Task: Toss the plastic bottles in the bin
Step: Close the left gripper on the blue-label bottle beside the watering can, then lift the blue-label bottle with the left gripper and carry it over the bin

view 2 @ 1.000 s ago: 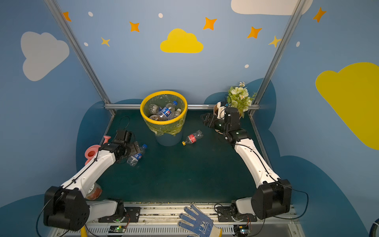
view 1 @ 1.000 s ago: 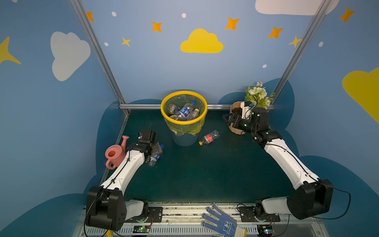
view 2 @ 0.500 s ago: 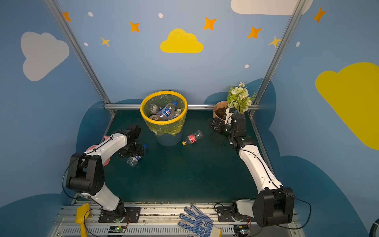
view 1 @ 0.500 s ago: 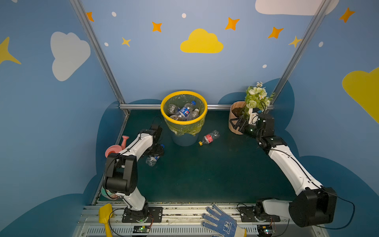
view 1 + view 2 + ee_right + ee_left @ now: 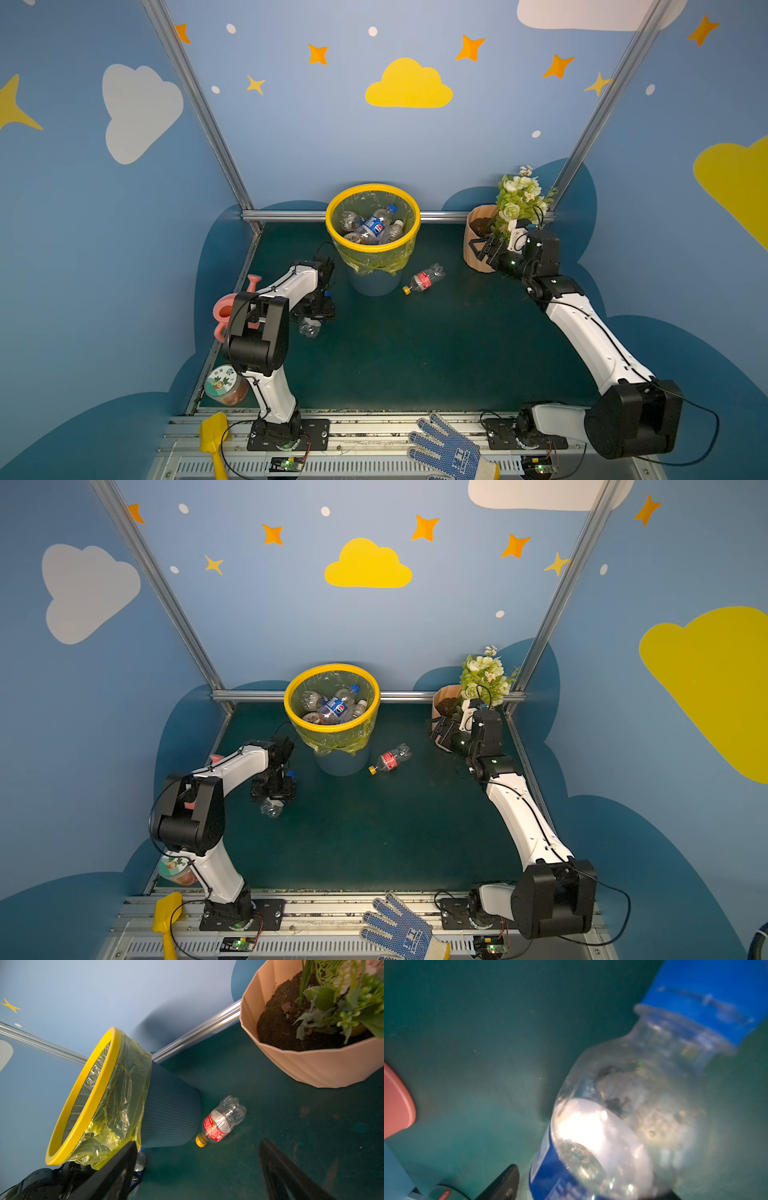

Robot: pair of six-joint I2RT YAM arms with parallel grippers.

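On the floor lie two plastic bottles: one red-label bottle [image 5: 424, 279] and one blue-cap bottle [image 5: 309, 329]. In the one bin [image 5: 329, 218] I count about five more bottles [image 5: 374, 227]; the exact number is not clear. Also there are one flower pot [image 5: 473, 232], one pink watering can [image 5: 222, 309], one jar [image 5: 222, 384], one yellow shovel [image 5: 212, 432], one glove [image 5: 451, 451], and two robot arms, the left arm [image 5: 291, 286] and the right arm [image 5: 582, 332].

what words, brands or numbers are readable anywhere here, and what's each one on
No word reads cleanly.
Blue-label bottle in the bin: round red-white-blue emblem, lettering too small.
Red-label bottle: white print, blurred.
Blue-capped bottle: white print on blue label, blurred.
Glove: dark mark, unreadable.
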